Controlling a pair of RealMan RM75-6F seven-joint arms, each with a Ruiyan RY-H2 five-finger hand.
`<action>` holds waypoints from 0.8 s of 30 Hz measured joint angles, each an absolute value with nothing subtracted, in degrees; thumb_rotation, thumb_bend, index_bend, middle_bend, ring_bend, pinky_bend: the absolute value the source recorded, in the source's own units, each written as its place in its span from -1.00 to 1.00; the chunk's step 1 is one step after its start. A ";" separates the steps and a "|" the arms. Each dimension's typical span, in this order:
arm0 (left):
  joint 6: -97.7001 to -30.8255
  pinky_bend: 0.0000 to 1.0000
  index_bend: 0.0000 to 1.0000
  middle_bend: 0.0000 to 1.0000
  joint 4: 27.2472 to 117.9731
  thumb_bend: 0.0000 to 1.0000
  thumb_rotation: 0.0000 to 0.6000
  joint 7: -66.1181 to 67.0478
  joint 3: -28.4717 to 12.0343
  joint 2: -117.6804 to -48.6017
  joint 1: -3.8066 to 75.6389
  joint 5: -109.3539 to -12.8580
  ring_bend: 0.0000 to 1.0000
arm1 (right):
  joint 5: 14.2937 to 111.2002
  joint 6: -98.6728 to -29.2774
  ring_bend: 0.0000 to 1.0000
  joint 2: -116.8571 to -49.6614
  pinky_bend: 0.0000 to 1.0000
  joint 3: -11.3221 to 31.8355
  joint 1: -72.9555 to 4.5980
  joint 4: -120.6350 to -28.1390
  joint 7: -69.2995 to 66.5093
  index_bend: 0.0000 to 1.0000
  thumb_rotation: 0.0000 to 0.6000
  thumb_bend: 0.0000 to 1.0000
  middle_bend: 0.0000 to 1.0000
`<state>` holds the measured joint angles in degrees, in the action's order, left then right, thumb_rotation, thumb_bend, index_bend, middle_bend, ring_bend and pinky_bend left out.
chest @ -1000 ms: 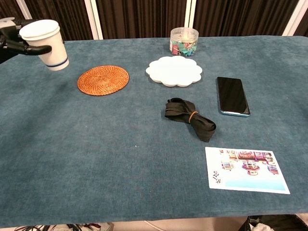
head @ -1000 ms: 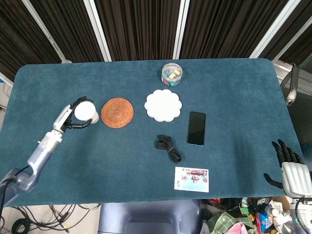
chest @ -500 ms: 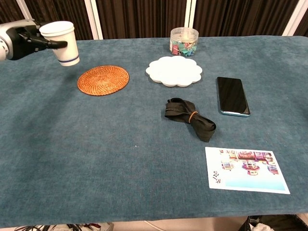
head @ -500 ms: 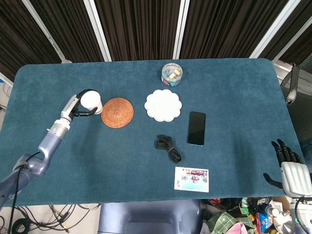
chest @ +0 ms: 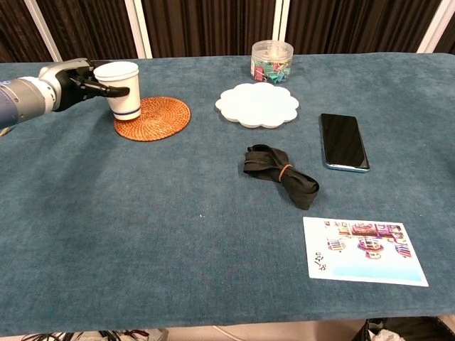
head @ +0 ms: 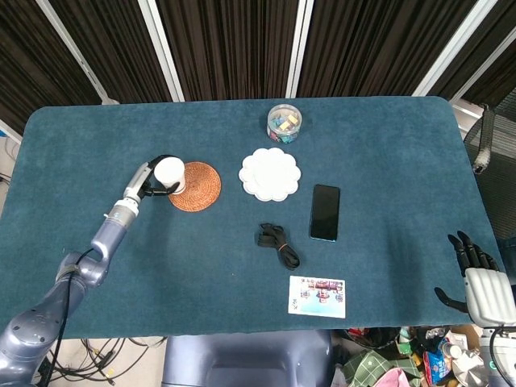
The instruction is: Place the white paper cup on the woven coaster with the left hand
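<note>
The white paper cup (head: pixel 170 172) (chest: pixel 122 88), with a blue band near its base, stands upright in my left hand (head: pixel 154 179) (chest: pixel 79 83), whose fingers wrap its side. The cup is over the left edge of the round woven coaster (head: pixel 197 186) (chest: pixel 155 118); whether its base touches the coaster I cannot tell. My right hand (head: pixel 475 270) hangs off the table's near right corner with fingers spread and nothing in it, seen only in the head view.
A white scalloped coaster (chest: pixel 257 104) lies right of the woven one, a clear jar of clips (chest: pixel 271 61) behind it. A black strap (chest: pixel 281 173), a phone (chest: pixel 343 141) and a printed card (chest: pixel 364 260) lie toward the near right.
My left hand has carried the cup to the right and lower, from left of the woven coaster to over its left edge. The right hand has not moved.
</note>
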<state>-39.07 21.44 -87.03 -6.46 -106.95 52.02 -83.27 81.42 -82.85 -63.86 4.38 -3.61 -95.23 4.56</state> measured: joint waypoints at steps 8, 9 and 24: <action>-39.40 -0.91 -0.52 -0.38 18.52 -0.37 1.00 -87.39 -6.84 -109.99 53.60 -83.26 -0.99 | 81.42 -82.94 -0.78 -63.73 -0.63 4.44 -3.58 -95.24 4.17 -0.88 1.00 -0.78 -0.97; -39.46 -0.91 -0.52 -0.38 18.38 -0.38 1.00 -87.32 -6.88 -110.12 53.77 -83.26 -0.99 | 81.37 -82.90 -0.78 -63.72 -0.63 4.43 -3.57 -95.24 4.14 -0.88 1.00 -0.78 -0.97; -38.83 -1.00 -0.97 -0.83 19.21 -0.76 1.00 -85.39 -4.98 -109.63 54.60 -84.89 -1.00 | 80.68 -82.93 -0.78 -63.59 -0.63 4.61 -3.46 -95.72 4.39 -0.88 1.00 -0.78 -0.97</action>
